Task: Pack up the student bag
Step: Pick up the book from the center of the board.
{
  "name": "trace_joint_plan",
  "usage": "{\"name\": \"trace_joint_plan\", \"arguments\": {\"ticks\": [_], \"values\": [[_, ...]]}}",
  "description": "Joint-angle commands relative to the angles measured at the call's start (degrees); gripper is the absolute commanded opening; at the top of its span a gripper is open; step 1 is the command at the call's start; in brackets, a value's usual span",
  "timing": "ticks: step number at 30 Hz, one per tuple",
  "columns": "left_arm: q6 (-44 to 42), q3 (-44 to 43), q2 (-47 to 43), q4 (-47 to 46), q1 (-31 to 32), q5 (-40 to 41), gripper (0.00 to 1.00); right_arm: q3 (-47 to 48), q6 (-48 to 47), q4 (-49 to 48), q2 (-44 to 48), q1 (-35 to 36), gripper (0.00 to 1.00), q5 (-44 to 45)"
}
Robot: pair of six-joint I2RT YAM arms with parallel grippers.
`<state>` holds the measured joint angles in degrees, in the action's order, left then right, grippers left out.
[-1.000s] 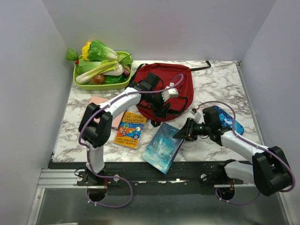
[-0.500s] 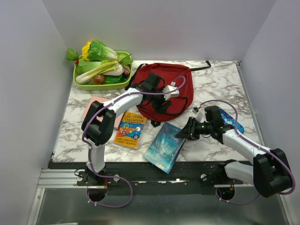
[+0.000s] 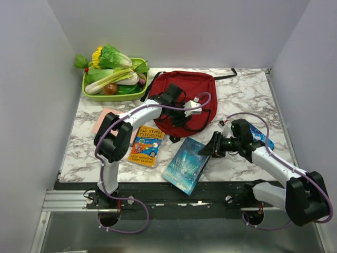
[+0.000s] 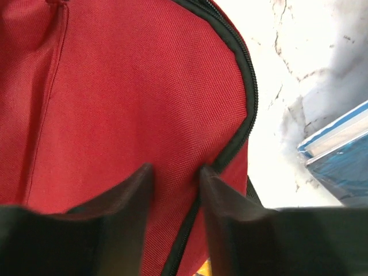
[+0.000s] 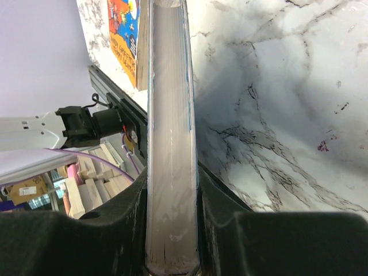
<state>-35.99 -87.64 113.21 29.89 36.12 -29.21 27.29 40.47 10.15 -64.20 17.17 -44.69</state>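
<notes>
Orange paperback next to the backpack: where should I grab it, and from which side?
Take the orange paperback by its near edge, coming in low from the arms' side. It lies flat on the table, so only an edge offers a pinch. The backpack crowds its far end and the blue book its right side; the near edge looks free.

You have the student bag (image 3: 197,87) lying flat toward the back of the surface (image 3: 242,95). Your left pincer (image 3: 181,120) sits over the bag's near edge. From above it seems to touch the fabric, though that is hard to judge. Just in front of the bag, your right pincer (image 3: 208,149) grips the right edge of a blue book (image 3: 181,166). An orange book (image 3: 146,145) lies front-left of the bag, and a green tray (image 3: 105,97) of vegetables stands to its left.
</notes>
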Motion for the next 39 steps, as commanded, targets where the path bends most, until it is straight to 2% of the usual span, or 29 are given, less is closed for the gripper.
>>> {"name": "trace_joint_plan", "arguments": {"ticks": [1, 2, 3, 12, 19, 27, 34, 39], "values": [[-3.22, -2.61, 2.54, 0.61, 0.27, -1.03, 0.22, 2.68, 0.49, 0.74, 1.89, -0.47, 0.01, 1.97], [-2.43, -3.32, 2.72, 1.04, 0.18, -1.28, 0.09, 2.77, 0.58, 0.92, 2.15, -0.47, 0.01, 2.23], [-2.25, -3.77, 2.72, 1.31, 0.18, -1.55, 0.0, 2.94, 0.58, 1.18, 2.5, -0.56, 0.01, 2.5], [8.28, -10.27, -1.23, -0.35, -0.08, -3.48, 0.0, 3.56, 1.54, 1.71, 4.7, -1.87, 0.01, 1.1], [18.04, -16.95, -1.76, -2.47, -1.49, -4.27, 0.0, 2.6, 2.6, 1.63, 7.6, -6.17, 0.01, -2.86], [18.5, -16.17, -3.52, -2.38, -1.93, -3.75, 0.0, -0.48, 4.09, 1.1, 11.11, -9.17, 0.01, -4.27], [20.43, -13.61, -4.67, -4.67, -1.93, -4.36, 0.0, -2.94, 10.94, -7.85, 13.49, -16.89, 0.01, -14.27], [19.73, -12.3, -4.75, -4.66, -1.93, -4.01, 0.0, -4.87, 17.62, -17.09, 12.17, -18.12, 0.01, -17.28]]}}
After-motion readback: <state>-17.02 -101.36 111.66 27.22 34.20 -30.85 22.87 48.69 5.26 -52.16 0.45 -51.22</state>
